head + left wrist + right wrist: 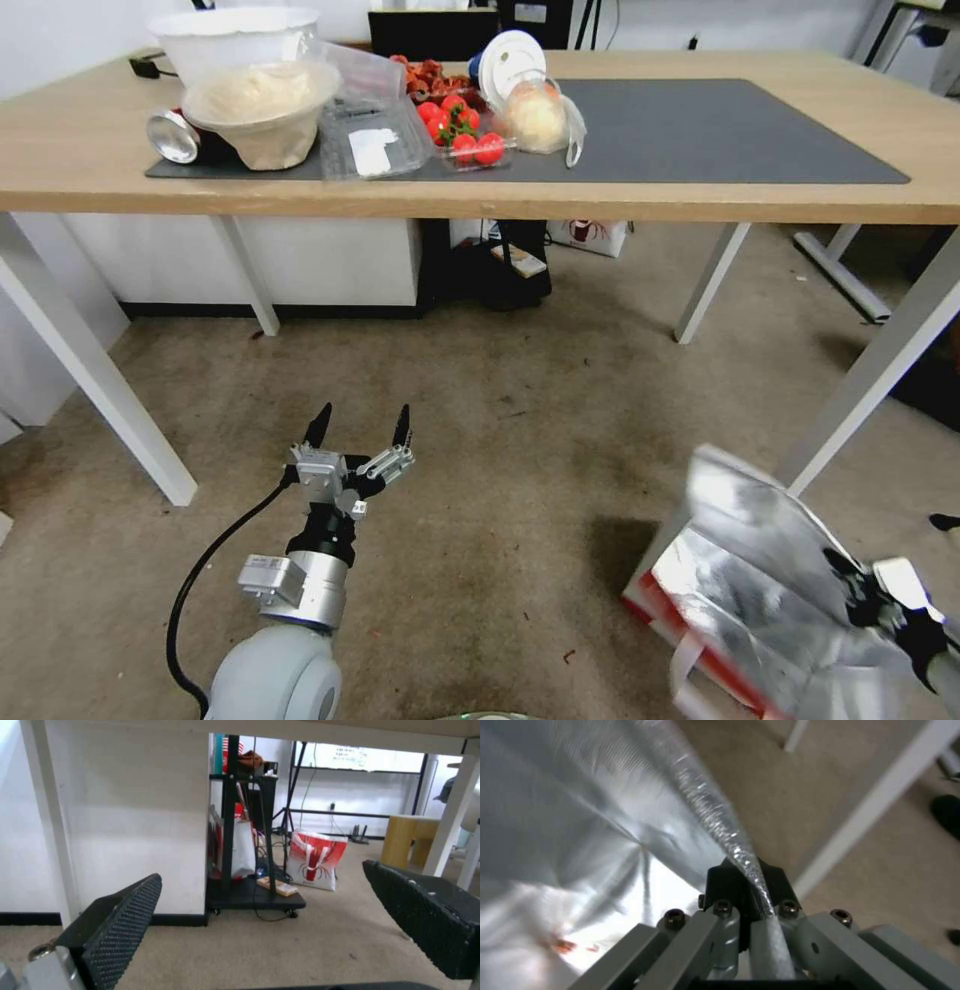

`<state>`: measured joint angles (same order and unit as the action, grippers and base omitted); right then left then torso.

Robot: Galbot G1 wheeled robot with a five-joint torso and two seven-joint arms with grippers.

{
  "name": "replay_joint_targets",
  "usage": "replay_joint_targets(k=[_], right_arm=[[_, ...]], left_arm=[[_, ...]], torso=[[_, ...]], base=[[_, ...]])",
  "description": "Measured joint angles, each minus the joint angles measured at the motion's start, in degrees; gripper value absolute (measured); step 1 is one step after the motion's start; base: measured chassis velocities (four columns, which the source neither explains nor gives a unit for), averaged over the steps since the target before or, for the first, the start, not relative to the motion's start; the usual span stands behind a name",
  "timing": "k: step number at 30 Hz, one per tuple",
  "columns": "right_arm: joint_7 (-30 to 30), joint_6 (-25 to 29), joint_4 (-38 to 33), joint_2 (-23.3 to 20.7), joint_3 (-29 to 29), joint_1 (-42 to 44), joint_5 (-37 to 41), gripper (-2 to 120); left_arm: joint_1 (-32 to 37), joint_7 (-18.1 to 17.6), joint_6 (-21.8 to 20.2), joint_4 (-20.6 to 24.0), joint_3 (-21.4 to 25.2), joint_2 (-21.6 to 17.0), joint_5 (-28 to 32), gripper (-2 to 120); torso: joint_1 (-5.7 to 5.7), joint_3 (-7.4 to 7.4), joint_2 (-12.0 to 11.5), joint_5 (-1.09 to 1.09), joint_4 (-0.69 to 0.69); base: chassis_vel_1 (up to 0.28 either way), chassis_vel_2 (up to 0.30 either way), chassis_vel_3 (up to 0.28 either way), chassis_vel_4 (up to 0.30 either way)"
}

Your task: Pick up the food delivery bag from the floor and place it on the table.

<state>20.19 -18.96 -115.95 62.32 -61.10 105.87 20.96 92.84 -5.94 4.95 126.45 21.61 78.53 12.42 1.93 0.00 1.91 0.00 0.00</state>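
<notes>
Right gripper pinches the foil rim of the delivery bag beside the table leg; left gripper waits with fingers apart.

Head view: the right gripper (862, 590) is clamped on the upper edge of the boxy red-and-white, silver-foil-lined food delivery bag (745, 590), which tilts under it, likely because it hangs from that one edge; whether its base touches the carpet floor (520, 420) I cannot tell. The long light-wood tabletop (700, 200) lies well ahead and above. The left gripper (360, 428) hovers low, holding nothing, out of the bag's way. Left wrist view: its black ribbed fingers (122, 922) stand wide apart. Right wrist view: jaws closed on the thin foil rim (720, 828).
</notes>
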Motion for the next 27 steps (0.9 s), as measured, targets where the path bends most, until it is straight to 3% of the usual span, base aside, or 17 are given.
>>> replay_joint_targets(k=[7,14,17,18,21,27], right_arm=[[0.0,-8.3,-8.7,-0.9,-2.1,-0.2,13.2,0],[-0.7,-16.2,-16.8,-2.4,-5.3,0.1,28.5,0],[-4.0,-22.3,-20.4,-4.6,-9.5,-0.2,42.7,0],[-4.0,-22.3,-20.4,-4.6,-9.5,-0.2,42.7,0],[-6.0,-23.7,-21.3,-7.6,-13.9,0.6,54.2,0],[-5.8,-23.8,-21.4,-10.1,-17.4,1.7,61.7,0]], left_arm=[[0.1,-1.8,-2.3,1.6,-0.2,-0.2,0.4,100],[0.0,0.7,-1.8,2.0,2.3,-0.9,2.8,100],[0.4,1.0,-2.2,2.9,3.9,-1.8,3.8,100],[0.4,1.0,-2.2,2.9,3.9,-1.8,3.8,100],[0.8,1.3,-2.5,3.4,5.0,-2.7,4.2,100],[1.6,0.5,-1.7,3.5,5.3,-4.3,4.5,100]], torso=[[0.00,0.00,0.0,0.00,0.00],[0.00,0.00,0.0,-0.01,0.00],[0.00,0.00,0.0,-0.02,0.01],[0.00,0.00,0.0,-0.02,0.01],[0.00,0.00,0.0,0.00,0.00],[0.00,0.00,0.0,0.00,0.00]], base=[[0.000,0.000,0.000,0.000],[0.000,0.000,0.000,0.000],[0.000,0.000,0.000,0.000],[0.000,0.000,0.000,0.000],[0.000,0.000,0.000,0.000],[0.000,0.000,0.000,0.000]])
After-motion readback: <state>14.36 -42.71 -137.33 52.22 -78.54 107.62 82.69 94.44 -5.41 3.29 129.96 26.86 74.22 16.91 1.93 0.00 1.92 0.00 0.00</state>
